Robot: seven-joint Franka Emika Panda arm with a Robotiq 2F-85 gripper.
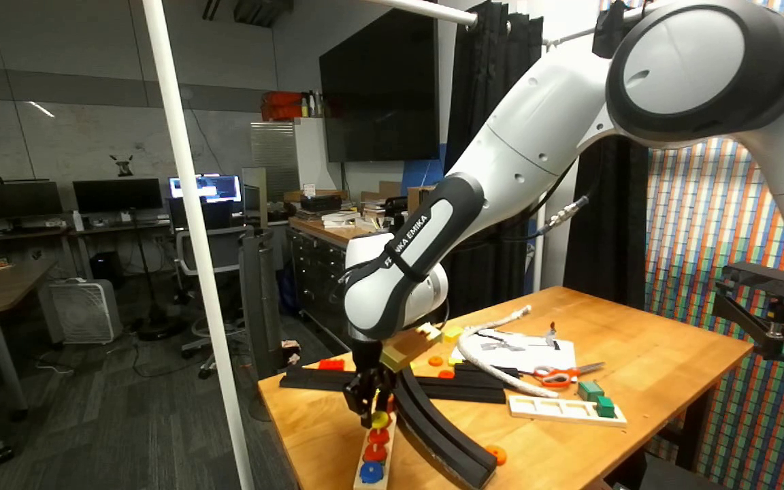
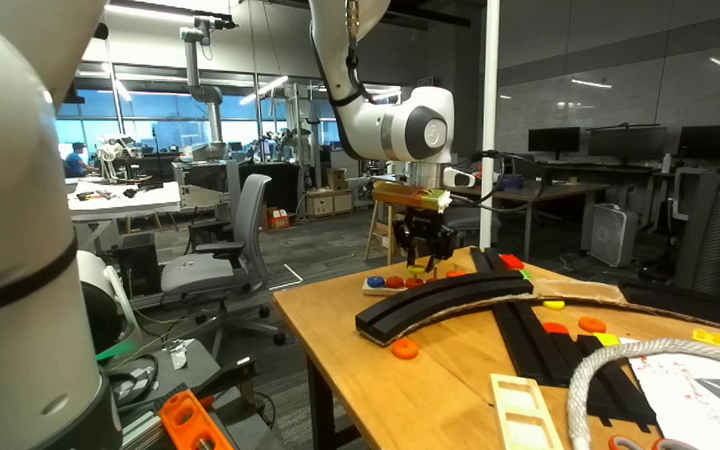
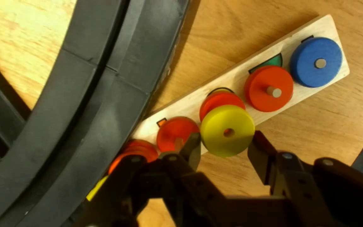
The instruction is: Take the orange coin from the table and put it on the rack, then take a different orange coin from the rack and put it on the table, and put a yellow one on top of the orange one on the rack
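My gripper is shut on a yellow disc, one fingertip at each side. It holds the disc just above the pale wooden peg rack. In the wrist view the yellow disc overlaps an orange-red disc and hides its peg. Other orange-red discs and a blue disc sit on the rack. The held disc shows in both exterior views. A lone orange disc lies on the wooden table.
A black curved track runs close beside the rack. Straight black tracks, more discs, a rope, scissors and a pale tray with green blocks lie on the table.
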